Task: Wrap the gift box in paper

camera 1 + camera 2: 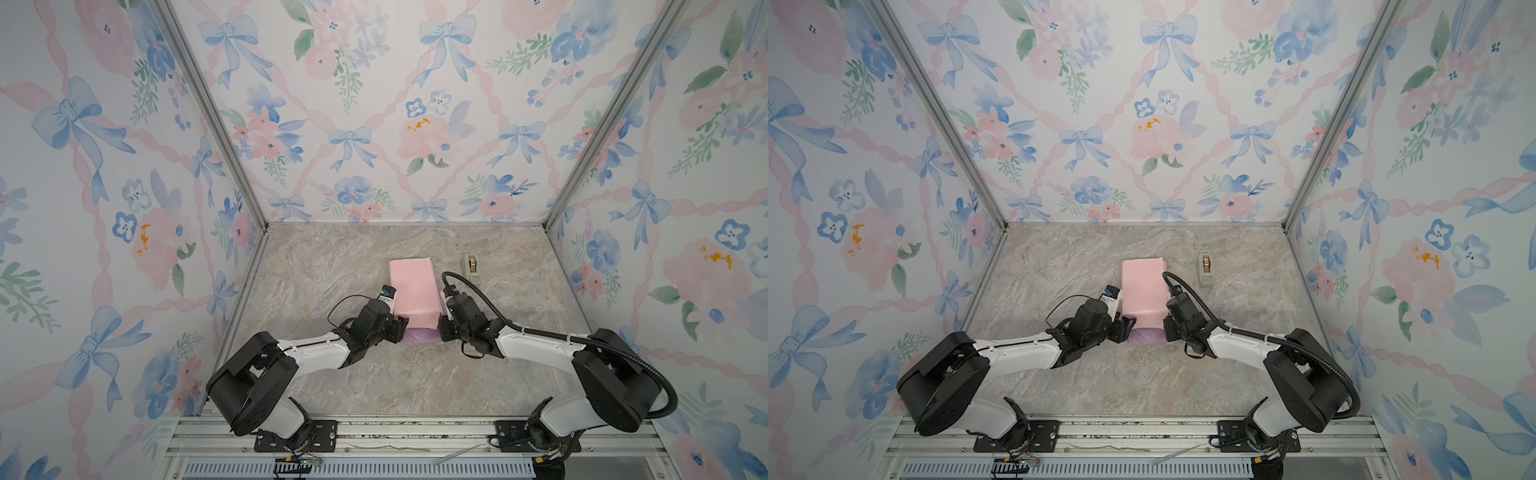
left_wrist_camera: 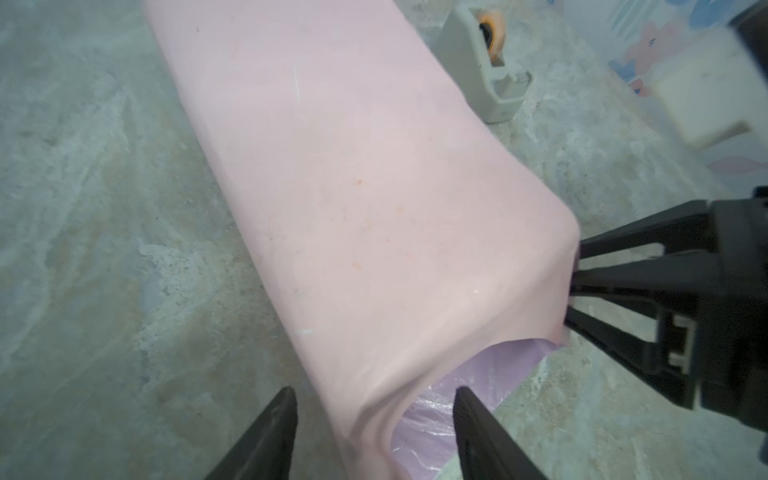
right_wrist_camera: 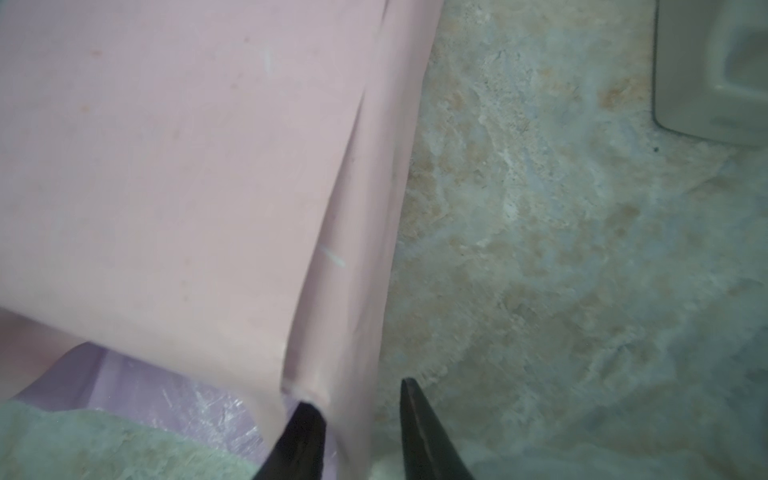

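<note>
The paper (image 1: 413,286) lies folded over into a long hump in the middle of the table, pale pink side up, in both top views (image 1: 1142,286). Its lilac side (image 2: 478,395) shows inside the near open end. The gift box is hidden. My left gripper (image 2: 374,392) stands open at the near left corner, and the pink edge hangs loose between its jaws. My right gripper (image 3: 356,392) is open at the near right corner, its jaws either side of the folded pink edge (image 3: 357,291). Both grippers (image 1: 402,328) (image 1: 442,326) flank the paper's near end.
A beige tape dispenser (image 1: 471,266) stands on the marble table (image 1: 332,266), just right of the paper's far end and behind my right arm. It is close beside the paper in the left wrist view (image 2: 482,62). Flowered walls close in three sides.
</note>
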Tool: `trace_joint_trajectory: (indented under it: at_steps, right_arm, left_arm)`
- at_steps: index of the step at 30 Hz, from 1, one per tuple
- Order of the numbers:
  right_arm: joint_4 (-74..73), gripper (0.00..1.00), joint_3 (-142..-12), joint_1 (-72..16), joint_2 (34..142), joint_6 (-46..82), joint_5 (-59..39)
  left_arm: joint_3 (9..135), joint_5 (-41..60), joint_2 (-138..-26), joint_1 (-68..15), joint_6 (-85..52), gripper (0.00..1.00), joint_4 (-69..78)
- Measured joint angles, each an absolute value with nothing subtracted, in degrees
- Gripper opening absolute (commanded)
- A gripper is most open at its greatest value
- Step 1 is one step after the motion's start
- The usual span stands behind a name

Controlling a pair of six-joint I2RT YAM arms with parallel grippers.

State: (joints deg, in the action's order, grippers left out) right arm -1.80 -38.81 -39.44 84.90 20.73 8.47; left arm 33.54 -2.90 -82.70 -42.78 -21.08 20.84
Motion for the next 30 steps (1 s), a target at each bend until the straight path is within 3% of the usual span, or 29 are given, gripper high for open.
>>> trace_joint_trajectory:
  at_steps: [4,10,19,30]
  right_arm:
    - [-2.09,0.45,-37.08,-39.27,81.08,20.12,5.67]
    - [-1.06,0.48,-34.44,-35.9,73.76,20.14,-0.19]
    - [-1.23,0.52,-32.49,-27.29,71.35,20.93,-10.7]
    - [-3.79,0.54,-31.35,-24.36,71.92,21.45,-15.29]
  left_arm:
    - [33.67,-0.21,-76.31,-42.85,-10.92,0.78,20.38]
    - [35.66,5.87,-73.17,-43.03,10.72,0.73,18.52]
    - [53.95,5.82,-88.68,-43.11,28.4,0.72,7.4]
    - [56.4,6.13,-96.6,-43.11,34.09,0.7,2.87]
